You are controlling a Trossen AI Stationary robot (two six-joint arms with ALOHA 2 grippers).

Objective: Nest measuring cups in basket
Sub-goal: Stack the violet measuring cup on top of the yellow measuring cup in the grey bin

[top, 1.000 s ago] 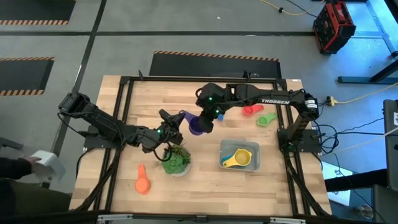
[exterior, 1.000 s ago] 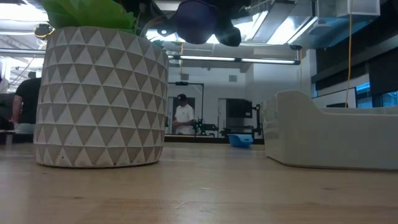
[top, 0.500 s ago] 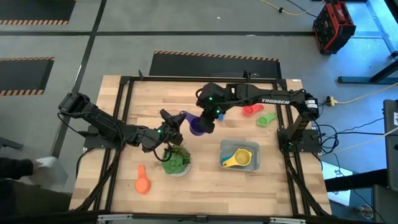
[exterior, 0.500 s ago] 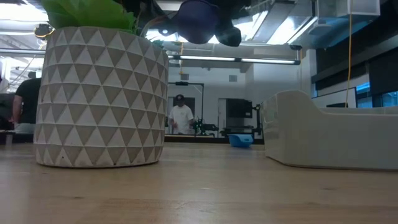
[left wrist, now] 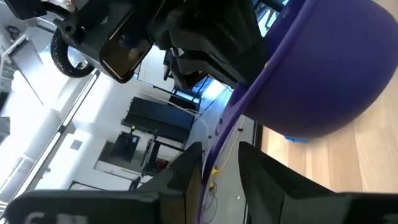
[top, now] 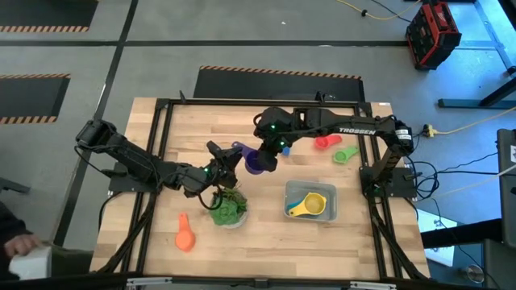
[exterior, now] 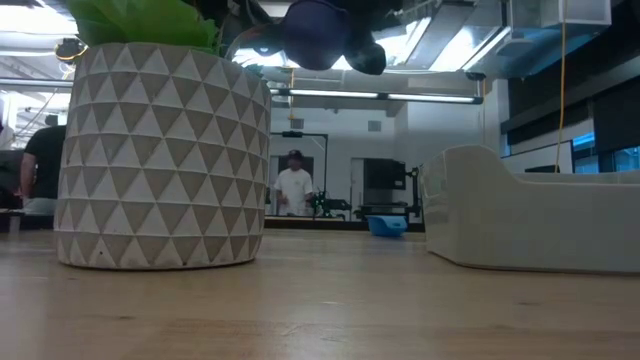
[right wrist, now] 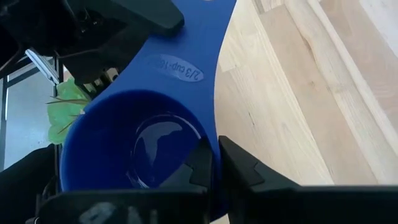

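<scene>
Taking the potted plant (top: 228, 207) as your landmark: your left gripper (top: 228, 156) is just above it, letting go of the purple measuring cup's (top: 254, 161) handle. Your right gripper (top: 268, 159) pinches the cup's rim. The basket (top: 330, 211) sits to the plant's right.

Your high view looks straight down on the whole table (top: 266, 242). Low view sits at tabletop level, close to the plant pot (exterior: 160, 155), facing the room. Both wrist views look close on the purple measuring cup (left wrist: 323, 68), also visible from above.
</scene>
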